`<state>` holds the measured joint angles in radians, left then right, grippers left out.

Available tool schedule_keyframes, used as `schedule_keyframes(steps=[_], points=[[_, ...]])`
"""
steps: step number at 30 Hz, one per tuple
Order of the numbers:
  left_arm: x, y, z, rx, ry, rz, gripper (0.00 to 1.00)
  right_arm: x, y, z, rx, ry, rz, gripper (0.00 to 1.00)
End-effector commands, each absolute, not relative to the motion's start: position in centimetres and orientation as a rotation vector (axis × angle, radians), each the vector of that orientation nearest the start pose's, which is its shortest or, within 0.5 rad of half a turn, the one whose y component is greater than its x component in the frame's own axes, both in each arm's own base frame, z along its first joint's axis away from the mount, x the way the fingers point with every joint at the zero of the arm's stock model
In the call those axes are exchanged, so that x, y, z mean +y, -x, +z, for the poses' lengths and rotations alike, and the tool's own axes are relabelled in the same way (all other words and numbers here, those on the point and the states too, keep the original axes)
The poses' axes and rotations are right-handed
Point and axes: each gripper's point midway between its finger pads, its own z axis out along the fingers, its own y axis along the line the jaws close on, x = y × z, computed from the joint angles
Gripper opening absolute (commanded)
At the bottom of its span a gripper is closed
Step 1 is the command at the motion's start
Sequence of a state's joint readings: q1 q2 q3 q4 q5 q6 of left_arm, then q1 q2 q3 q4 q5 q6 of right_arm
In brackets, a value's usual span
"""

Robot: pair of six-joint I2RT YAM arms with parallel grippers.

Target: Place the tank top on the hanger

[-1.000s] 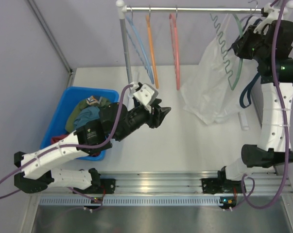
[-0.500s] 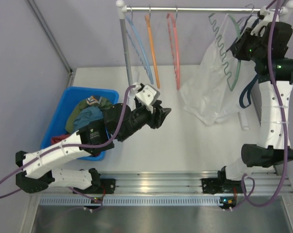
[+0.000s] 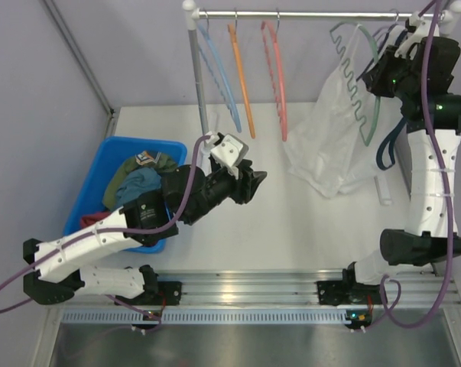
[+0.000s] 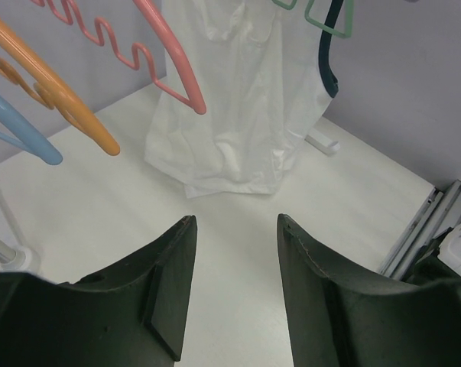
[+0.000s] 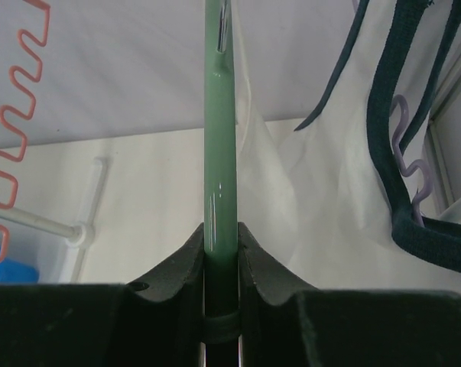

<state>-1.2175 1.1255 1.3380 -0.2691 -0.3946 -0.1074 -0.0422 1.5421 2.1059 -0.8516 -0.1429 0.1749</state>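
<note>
The white tank top (image 3: 326, 138) hangs from the sage-green hanger (image 3: 360, 84) at the right end of the rail, its hem resting on the table. It also shows in the left wrist view (image 4: 234, 99) and the right wrist view (image 5: 306, 206). My right gripper (image 3: 379, 73) is shut on the green hanger's bar (image 5: 219, 153), up by the rail. My left gripper (image 3: 254, 183) is open and empty, high over the table's middle, pointing toward the tank top, well short of it (image 4: 234, 222).
A blue (image 3: 219, 73), an orange (image 3: 241, 76) and a salmon-red hanger (image 3: 277, 76) hang on the rail (image 3: 291, 14). A navy-trimmed top (image 5: 413, 153) on a lavender hanger hangs at far right. A blue bin (image 3: 100, 172) of clothes stands at left.
My right gripper has barely shifted the green hanger and tank top. My left arm has barely moved.
</note>
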Motion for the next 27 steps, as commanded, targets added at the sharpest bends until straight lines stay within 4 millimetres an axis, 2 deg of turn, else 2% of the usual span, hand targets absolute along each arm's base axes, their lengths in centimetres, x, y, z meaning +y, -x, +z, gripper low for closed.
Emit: schedule_keyframes(steps=[1,6,11,13,19,20,22,23,24,25,26,27], points=[[-31.6,-18.6,41.6,1.542,-0.554,-0.712,0.51,1.0,-39.8,49.5,1.705,-0.084,0.206,0.2],[-31.4,-18.6,41.6,1.543,-0.546,-0.719,0.52,1.2,-38.9,50.2,1.681,-0.083,0.218,0.42],[-31.2,-18.6,41.6,1.544,-0.541,-0.714,0.51,1.4,-38.0,50.3,1.672,-0.087,0.23,0.44],[-31.2,-18.6,41.6,1.543,-0.539,-0.714,0.51,1.3,-37.7,50.0,1.678,-0.092,0.225,0.51],[-31.2,-18.6,41.5,1.543,-0.541,-0.712,0.51,1.5,-35.1,50.4,1.656,-0.101,0.231,0.68],[-31.1,-18.6,41.7,1.541,-0.536,-0.714,0.51,1.6,-34.1,51.0,1.639,-0.096,0.236,0.72],[-31.2,-18.6,41.5,1.544,-0.539,-0.71,0.51,1.7,-33.4,50.4,1.649,-0.1,0.243,0.75],[-31.2,-18.7,41.4,1.545,-0.538,-0.707,0.51,2.0,-32.4,50.9,1.63,-0.09,0.252,0.77],[-31.1,-18.6,41.6,1.543,-0.536,-0.709,0.51,2.1,-31.9,50.7,1.632,-0.089,0.259,0.78],[-31.0,-18.7,41.6,1.542,-0.534,-0.709,0.51,2.3,-31.8,49.5,1.657,-0.089,0.274,0.8],[-31.0,-18.7,41.5,1.543,-0.535,-0.705,0.51,2.7,-30.5,49.8,1.639,-0.078,0.292,0.82],[-31.0,-18.7,41.5,1.544,-0.533,-0.702,0.51,2.9,-30.4,48.1,1.673,-0.094,0.311,0.83]])
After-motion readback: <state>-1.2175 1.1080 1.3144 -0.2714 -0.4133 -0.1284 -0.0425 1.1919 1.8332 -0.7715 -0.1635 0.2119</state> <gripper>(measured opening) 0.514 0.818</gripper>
